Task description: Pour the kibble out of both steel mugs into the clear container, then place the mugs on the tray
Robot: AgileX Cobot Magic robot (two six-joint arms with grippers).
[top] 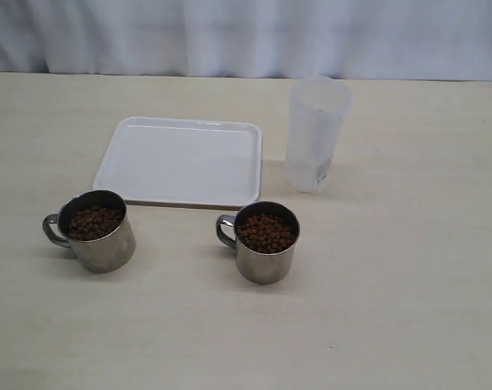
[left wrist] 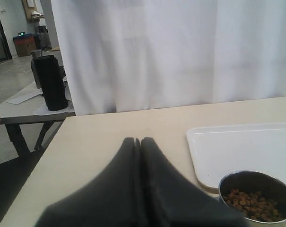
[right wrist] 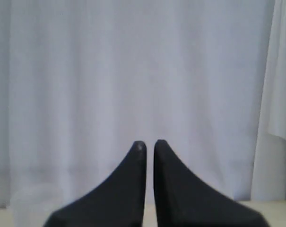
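1. Spillage is the main hazard. The left pincer (left wrist: 137,140) is closed with its tips pressed together and holds nothing. The right pincer (right wrist: 150,143) is closed too, bar a sliver between its tips, and is just as empty. Either one, if it came in without spreading first, would likely shove a loaded mug and scatter kibble (top: 265,233).
2. Slipping is the next worry. Both handles (top: 225,230) point to 9 o'clock, so an arm arriving from the 3 o'clock side meets smooth, shiny steel. A clamp on that wall could twist once the mug tilts.
3. Toppling follows. The container (top: 315,134) is tall and slim and looks light, so a knock from a mug rim might fell it. Its mouth is hardly wider than a mug's, so a fast tilt would probably send pellets across the table (top: 408,284).
4. Outward from the left pincer, the outer mug (left wrist: 256,198) stands near, beyond the tips and off to one side, untouched. The tray (left wrist: 242,146) lies just past it. The right pincer faces mostly curtain (right wrist: 133,71) with no mug in sight, so I cannot tell how far it is from one.
5. Set a dial on the middle mug (top: 264,242) in the exterior view. The outer mug is then at 9 o'clock and well apart. The bare tray is at 11 o'clock and close. The unfilled container is at 1 o'clock, just beside the tray.
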